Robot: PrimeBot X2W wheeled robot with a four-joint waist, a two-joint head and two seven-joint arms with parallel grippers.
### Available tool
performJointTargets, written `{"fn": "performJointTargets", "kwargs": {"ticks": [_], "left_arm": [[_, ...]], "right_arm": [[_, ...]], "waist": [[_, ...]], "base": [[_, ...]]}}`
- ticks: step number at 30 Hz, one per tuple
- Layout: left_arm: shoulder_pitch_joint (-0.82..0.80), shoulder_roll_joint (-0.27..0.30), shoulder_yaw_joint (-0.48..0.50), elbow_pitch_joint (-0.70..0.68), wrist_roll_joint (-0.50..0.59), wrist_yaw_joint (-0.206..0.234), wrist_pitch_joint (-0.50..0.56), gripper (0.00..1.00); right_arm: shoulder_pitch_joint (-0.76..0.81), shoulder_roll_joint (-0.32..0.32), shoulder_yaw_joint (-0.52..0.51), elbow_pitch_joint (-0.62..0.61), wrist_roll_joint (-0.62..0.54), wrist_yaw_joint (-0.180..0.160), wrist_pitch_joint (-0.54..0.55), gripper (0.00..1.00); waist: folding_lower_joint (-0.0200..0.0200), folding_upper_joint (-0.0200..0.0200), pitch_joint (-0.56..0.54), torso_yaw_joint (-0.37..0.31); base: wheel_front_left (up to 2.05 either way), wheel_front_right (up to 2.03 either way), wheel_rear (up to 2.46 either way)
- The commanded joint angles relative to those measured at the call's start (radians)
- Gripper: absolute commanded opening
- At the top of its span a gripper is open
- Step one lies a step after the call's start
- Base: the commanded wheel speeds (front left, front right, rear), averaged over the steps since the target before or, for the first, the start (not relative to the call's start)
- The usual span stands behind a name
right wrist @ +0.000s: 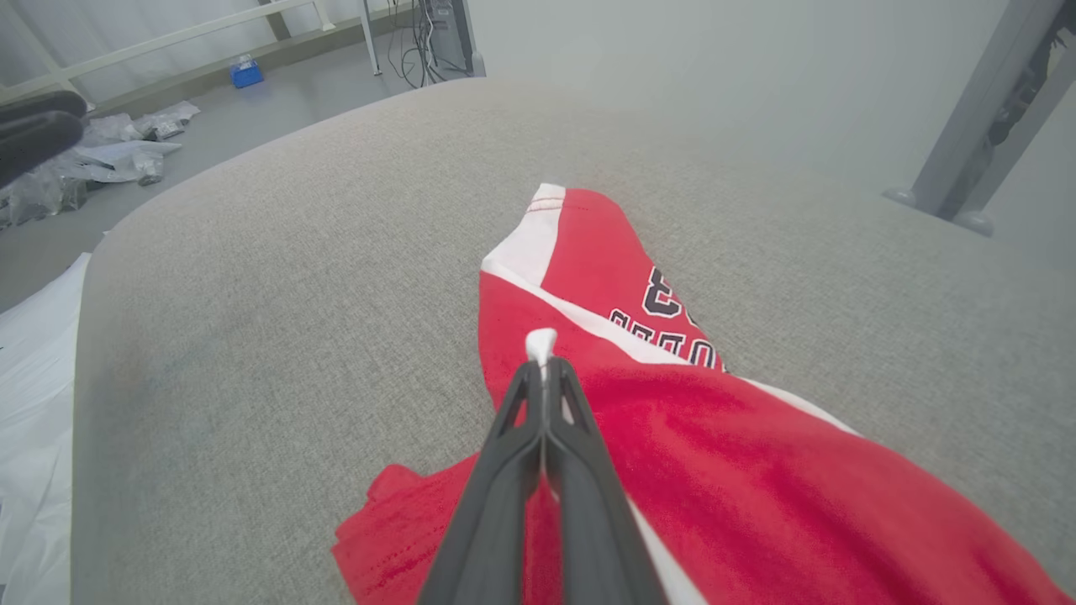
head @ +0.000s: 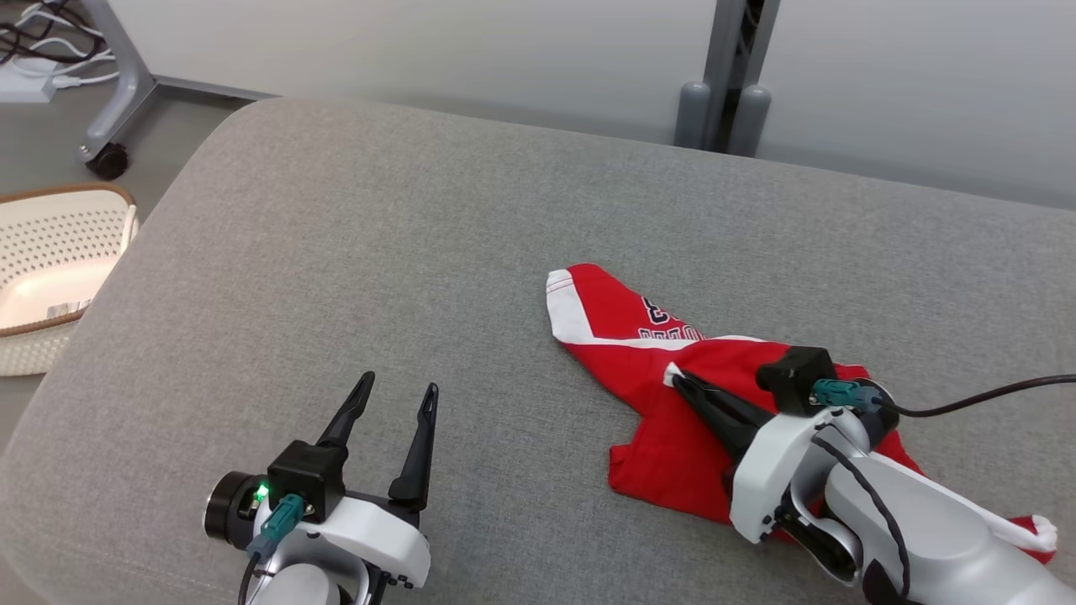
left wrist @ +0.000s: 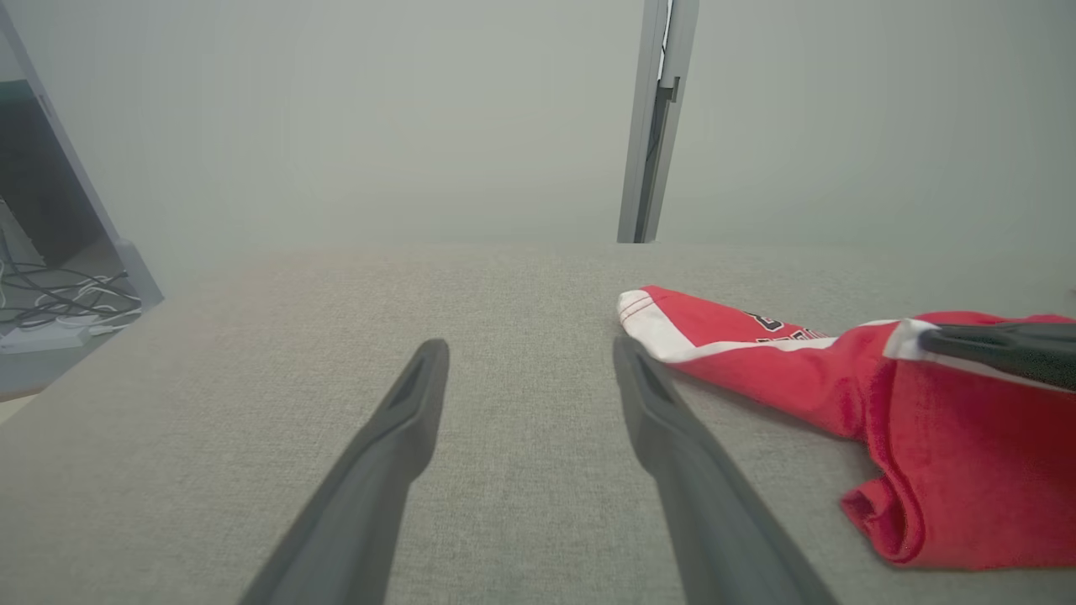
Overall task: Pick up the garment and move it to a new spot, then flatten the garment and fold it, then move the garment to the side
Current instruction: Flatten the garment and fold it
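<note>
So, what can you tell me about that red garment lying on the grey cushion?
The red fabric garment with white stripes and dark lettering lies crumpled and partly folded over itself on the grey woven cushioned surface, toward the robot's right. It looks like soft knit cloth. One white-banded end points away from the robot. The right end effector is shut on a white-trimmed fold near its middle.

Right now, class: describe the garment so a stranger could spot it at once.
Find the wide grey cushioned surface. On its right part lies a crumpled red garment with white stripes and dark lettering, pinched by the right gripper; nothing else there is red.
</note>
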Motion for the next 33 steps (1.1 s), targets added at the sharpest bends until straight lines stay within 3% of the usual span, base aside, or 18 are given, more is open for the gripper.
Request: {"fn": "performJointTargets", "kwargs": {"ticks": [1,5,13,19,20,21,22,27,33], "left_arm": [[-0.004,0.004,0.005,0.001,0.0,0.005,-0.001,1.0],[0.004,0.004,0.009,-0.001,0.002,0.009,-0.001,1.0],[0.021,0.003,0.017,-0.011,-0.002,0.02,-0.001,1.0],[0.033,0.004,0.018,-0.014,0.005,0.023,-0.001,1.0],[0.035,0.004,0.018,-0.013,0.005,0.023,-0.001,1.0],[0.037,0.003,0.016,-0.012,0.004,0.023,-0.001,1.0],[0.038,0.003,0.014,-0.01,0.004,0.023,-0.001,1.0],[0.039,0.003,0.013,0.001,0.005,0.024,-0.001,1.0],[0.05,0.004,0.02,0.009,0.011,0.014,-0.001,1.0]], "right_arm": [[-0.007,-0.012,0.011,-0.026,0.011,0.0,-0.008,0.0],[-0.018,-0.01,0.019,-0.126,0.032,0.0,-0.013,0.0],[0.025,0.019,-0.061,-0.333,-0.059,0.0,-0.012,0.0],[0.095,0.057,0.019,-0.285,-0.092,0.0,-0.008,0.0],[0.103,0.071,0.035,-0.266,-0.087,0.0,-0.008,0.11],[0.113,0.088,0.052,-0.247,-0.074,0.0,-0.007,0.78],[0.116,0.1,0.074,-0.232,-0.07,0.0,-0.007,1.0],[0.104,0.138,0.136,-0.24,0.002,0.0,-0.01,1.0],[0.077,0.109,0.134,-0.267,0.044,0.0,-0.013,1.0]], "waist": [[-0.0001,0.0,-0.011,-0.012],[-0.0001,0.0,-0.026,-0.028],[-0.0001,0.0,-0.052,-0.025],[-0.0001,0.0,-0.059,-0.016],[-0.0001,0.0,-0.06,-0.015],[-0.0001,0.0,-0.06,-0.015],[-0.0001,0.0,-0.062,-0.014],[-0.0001,0.0,-0.068,-0.021],[-0.0001,0.0,-0.085,-0.05]], "base": [[0.0,0.0,0.0],[0.0,0.0,0.0],[0.0,0.0,0.0],[0.0,0.0,0.0],[0.0,0.0,0.0],[0.0,0.0,0.0],[0.0,0.0,0.0],[0.0,0.0,0.0],[0.0,0.0,0.0]]}}
